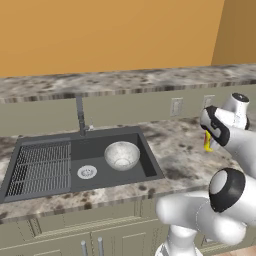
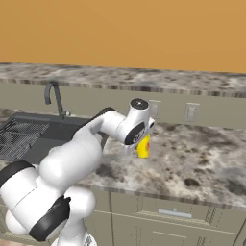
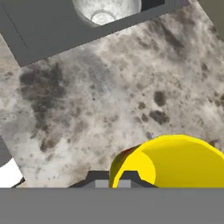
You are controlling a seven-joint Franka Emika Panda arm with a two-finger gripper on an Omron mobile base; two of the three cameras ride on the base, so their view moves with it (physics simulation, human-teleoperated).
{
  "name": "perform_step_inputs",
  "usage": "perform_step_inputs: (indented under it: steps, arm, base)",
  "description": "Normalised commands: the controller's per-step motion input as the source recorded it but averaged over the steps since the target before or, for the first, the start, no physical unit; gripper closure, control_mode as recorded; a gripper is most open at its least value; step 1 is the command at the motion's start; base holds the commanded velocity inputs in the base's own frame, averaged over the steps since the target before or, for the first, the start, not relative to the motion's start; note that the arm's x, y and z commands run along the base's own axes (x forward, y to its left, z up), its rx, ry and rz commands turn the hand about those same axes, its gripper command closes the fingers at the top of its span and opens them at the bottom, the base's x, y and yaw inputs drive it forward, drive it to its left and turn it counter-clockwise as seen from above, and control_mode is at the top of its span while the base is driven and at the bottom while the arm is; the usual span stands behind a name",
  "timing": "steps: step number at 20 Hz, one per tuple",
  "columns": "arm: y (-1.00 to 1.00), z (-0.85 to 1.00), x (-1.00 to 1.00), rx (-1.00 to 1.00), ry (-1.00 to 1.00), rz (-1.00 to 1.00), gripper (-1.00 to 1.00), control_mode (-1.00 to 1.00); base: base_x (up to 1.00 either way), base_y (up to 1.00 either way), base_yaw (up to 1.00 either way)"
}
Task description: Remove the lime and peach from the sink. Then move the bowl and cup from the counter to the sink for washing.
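While fingers (image 3: 113, 180) clamp it, cup (image 3: 175, 161) tilted

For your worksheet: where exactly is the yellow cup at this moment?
The cup is in the hand, raised above the speckled counter right of the sink, where the bowl already sits.

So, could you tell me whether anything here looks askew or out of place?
Nothing is spilled or damaged. The bowl sits upright in the sink. The gripper is shut on the cup, which is held above the counter, right of the sink.
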Motion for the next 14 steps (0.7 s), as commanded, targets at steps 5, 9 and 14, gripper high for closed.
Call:
perform_step_inputs:
  steps: [5, 9, 14]
  arm:
    - [0.36, 0.02, 0.07, 0.0, 0.17, 0.27, 1.0, -1.0]
    - [0.36, 0.01, 0.01, 0.0, 0.02, 0.27, 1.0, -1.0]
    - [0.36, 0.0, 0.0, 0.0, -0.01, 0.27, 1.0, -1.0]
  base:
    - [0.0, 0.0, 0.0]
    - [0.0, 0.0, 0.0]
    - [0.0, 0.0, 0.0]
